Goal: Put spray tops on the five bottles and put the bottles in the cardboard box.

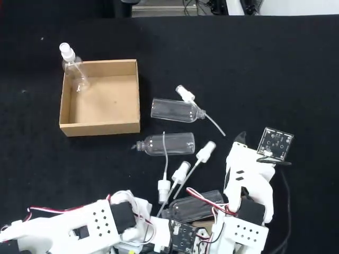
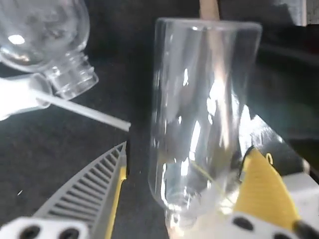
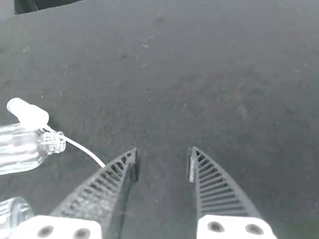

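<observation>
one clear bottle [image 2: 199,124] lies near the arms between the left gripper's [image 2: 188,147] spread fingers, leaning on the yellow one but not clamped — light, rigid, slick plastic that would likely roll, so the mid-body seems the surest hold. the right gripper [image 3: 162,157] hangs open over bare cloth [image 3: 224,74] to its right. a capped bottle [image 1: 74,69] leans in the cardboard box [image 1: 100,128], far left.

The black cloth-covered bench [image 1: 265,69] looks matt and faintly fuzzy, flecked with lint. The shallow brown cardboard box [image 1: 100,127] is dull, slightly rough paperboard. The clear cylindrical plastic bottles [image 1: 175,110] are smooth and glossy, catching bright highlights. The white plastic spray tops [image 1: 186,94] look smooth and satiny. The right tool [image 3: 163,152] has ribbed, matt dark plastic fingers.
</observation>
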`<action>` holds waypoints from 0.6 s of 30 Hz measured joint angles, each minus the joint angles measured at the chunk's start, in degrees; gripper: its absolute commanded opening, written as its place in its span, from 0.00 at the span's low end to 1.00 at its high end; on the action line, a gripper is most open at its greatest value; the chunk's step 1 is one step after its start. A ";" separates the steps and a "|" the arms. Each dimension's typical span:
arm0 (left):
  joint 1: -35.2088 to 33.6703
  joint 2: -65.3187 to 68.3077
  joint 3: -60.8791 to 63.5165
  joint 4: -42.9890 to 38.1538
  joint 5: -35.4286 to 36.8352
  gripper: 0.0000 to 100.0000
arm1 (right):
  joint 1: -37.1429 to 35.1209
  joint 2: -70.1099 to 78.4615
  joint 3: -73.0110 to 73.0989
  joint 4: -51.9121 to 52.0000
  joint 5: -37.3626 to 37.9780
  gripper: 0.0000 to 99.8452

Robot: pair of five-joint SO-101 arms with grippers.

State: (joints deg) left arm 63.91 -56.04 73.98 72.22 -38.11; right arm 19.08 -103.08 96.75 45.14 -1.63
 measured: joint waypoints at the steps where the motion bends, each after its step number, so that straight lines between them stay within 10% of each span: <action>1: 0.00 0.00 1.05 -1.32 0.09 0.35 | 0.00 0.00 0.00 0.00 0.00 0.14; 12: -6.51 0.00 -3.16 2.73 0.09 0.16 | 0.00 0.00 0.00 0.00 0.00 0.14; 18: -6.15 0.00 -3.43 3.08 -0.18 0.27 | 0.00 0.00 0.00 0.00 0.00 0.14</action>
State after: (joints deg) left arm 57.76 -56.04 70.55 75.30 -38.29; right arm 19.08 -103.08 96.75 45.14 -1.63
